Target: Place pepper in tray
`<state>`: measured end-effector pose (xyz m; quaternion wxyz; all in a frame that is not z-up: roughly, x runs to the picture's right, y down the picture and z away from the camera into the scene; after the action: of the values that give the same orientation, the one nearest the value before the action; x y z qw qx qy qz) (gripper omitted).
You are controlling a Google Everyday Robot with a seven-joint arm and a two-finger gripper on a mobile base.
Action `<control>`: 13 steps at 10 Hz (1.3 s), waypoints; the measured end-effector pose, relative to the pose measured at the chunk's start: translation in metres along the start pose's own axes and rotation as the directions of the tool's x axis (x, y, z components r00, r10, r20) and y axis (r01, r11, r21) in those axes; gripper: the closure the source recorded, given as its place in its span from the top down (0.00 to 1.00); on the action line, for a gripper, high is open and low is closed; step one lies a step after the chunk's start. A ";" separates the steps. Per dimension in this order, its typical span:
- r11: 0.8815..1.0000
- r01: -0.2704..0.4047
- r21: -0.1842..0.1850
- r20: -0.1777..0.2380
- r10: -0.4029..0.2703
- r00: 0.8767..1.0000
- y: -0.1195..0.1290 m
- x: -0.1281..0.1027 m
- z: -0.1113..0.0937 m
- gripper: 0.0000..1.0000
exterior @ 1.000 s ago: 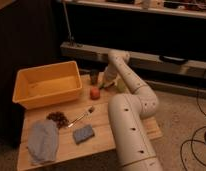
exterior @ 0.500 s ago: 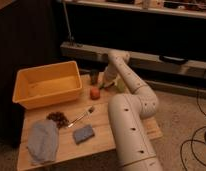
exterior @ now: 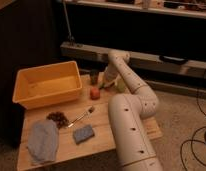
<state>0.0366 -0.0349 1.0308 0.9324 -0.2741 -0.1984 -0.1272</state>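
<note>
arm reaching across the table (exterior: 103,125), gripper (exterior: 104,83) hanging clenched at 3 o'clock of the tray (exterior: 46,99), pepper (exterior: 106,86) showing as a dark green sliver at its tips, hold unclear, red fruit (exterior: 95,93) lying at the gripper's 7 o'clock, cup (exterior: 94,76) standing at its 10 o'clock

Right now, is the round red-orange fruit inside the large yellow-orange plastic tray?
No, the fruit sits on the wooden table outside the tray, close beside the gripper near the table's far edge.
</note>
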 end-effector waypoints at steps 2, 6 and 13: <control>1.000 0.000 0.000 0.000 0.000 1.000 0.000 0.000 0.000 0.05; 1.000 0.000 -0.001 0.000 0.000 1.000 0.000 0.000 0.000 0.05; 0.994 0.084 0.070 -0.029 -0.082 0.996 0.011 -0.020 -0.029 0.05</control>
<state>0.0313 -0.0394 0.9949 0.9380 -0.2307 -0.2017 -0.1621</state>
